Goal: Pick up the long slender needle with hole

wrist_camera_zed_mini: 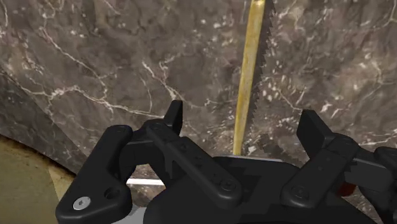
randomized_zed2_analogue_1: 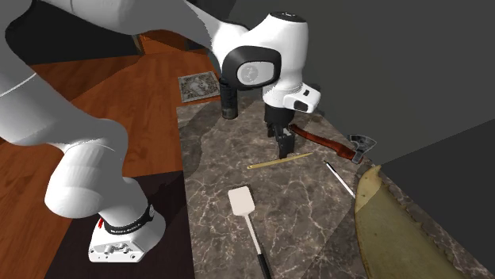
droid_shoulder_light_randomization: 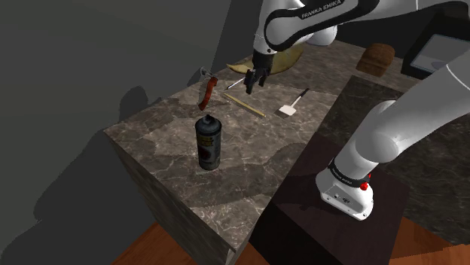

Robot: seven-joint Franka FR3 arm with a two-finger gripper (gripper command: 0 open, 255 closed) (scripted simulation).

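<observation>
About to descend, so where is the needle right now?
In the second exterior view the yellow needle lies flat on the marble counter, just below the open gripper, between the red-handled hatchet and the white spatula.

On the dark marbled surface (droid_shoulder_light_randomization: 166,150) a black can (droid_shoulder_light_randomization: 208,141) stands upright, well apart from a white spatula (randomized_zed2_analogue_1: 242,202) with a black handle, a red-brown-handled hatchet (randomized_zed2_analogue_1: 325,141) near the wall, a thin white rod (randomized_zed2_analogue_1: 339,179) and a brown loaf-like block (droid_shoulder_light_randomization: 375,59).
</observation>
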